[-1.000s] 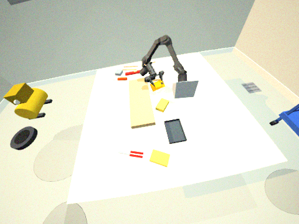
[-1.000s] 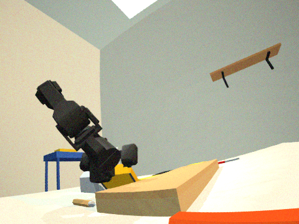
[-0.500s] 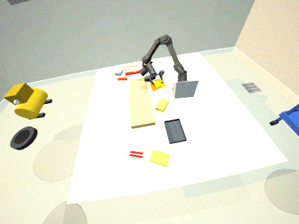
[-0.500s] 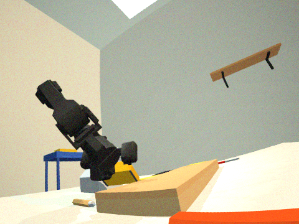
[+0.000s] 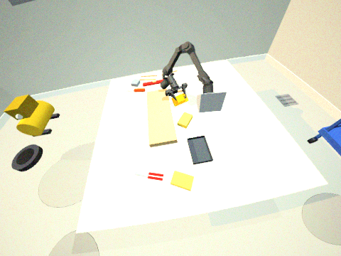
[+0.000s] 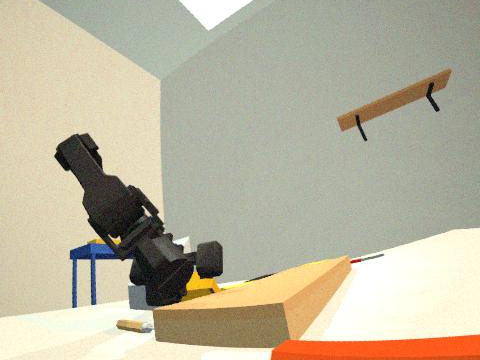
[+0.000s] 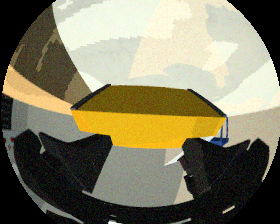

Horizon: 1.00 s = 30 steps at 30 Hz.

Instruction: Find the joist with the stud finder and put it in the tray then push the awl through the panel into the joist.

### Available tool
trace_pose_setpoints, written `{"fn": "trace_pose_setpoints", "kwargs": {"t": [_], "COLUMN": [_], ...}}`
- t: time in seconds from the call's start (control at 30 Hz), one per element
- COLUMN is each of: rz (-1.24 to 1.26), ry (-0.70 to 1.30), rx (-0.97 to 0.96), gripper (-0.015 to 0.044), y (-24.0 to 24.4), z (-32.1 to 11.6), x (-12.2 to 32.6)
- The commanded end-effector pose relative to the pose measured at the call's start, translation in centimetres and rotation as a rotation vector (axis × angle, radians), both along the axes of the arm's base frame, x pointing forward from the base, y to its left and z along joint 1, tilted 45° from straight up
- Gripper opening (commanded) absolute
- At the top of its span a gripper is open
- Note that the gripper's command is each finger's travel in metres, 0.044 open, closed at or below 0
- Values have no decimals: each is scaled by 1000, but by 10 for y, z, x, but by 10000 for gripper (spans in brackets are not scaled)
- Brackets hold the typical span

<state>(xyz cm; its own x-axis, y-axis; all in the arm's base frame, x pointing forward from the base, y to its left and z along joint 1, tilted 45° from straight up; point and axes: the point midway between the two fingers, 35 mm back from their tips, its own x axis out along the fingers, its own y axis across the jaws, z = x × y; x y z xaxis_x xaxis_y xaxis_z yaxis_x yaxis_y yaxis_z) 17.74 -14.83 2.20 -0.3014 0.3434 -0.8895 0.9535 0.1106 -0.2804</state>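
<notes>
The yellow stud finder (image 5: 180, 100) (image 6: 204, 285) (image 7: 150, 130) is between the fingers of my gripper (image 5: 179, 96) (image 7: 148, 133), which is shut on it. It is beside the far part of the panel's right edge in the top view; its exact height is unclear. The tan floor panel (image 5: 160, 119) (image 6: 255, 296) lies flat on the table, with no hole that I can make out. The dark tray (image 5: 200, 151) is empty, right of the panel's near end. A wooden-handled tool (image 6: 132, 325) with a metal tip, seemingly the awl, lies beside the panel's far end.
An upright grey plate (image 5: 212, 102) stands right of the gripper. A yellow block (image 5: 185, 120) lies between panel and tray. A yellow pad (image 5: 182, 180) and red-handled tools (image 5: 155, 176) are nearer. A red tool (image 5: 148, 84), an orange piece (image 5: 139, 89) and a grey block (image 5: 135, 82) lie far left.
</notes>
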Motion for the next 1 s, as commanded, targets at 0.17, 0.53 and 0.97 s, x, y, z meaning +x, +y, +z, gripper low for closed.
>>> {"fn": "trace_pose_setpoints", "kwargs": {"t": [0.17,0.53,0.97], "rz": [0,0,0], "ry": [0,-1,-1], "rx": [0,-1,-1], "gripper": [184,378,378], "y": [-2,-8,-8], "z": [-2,-1,-1], "x": [0,1,1]}}
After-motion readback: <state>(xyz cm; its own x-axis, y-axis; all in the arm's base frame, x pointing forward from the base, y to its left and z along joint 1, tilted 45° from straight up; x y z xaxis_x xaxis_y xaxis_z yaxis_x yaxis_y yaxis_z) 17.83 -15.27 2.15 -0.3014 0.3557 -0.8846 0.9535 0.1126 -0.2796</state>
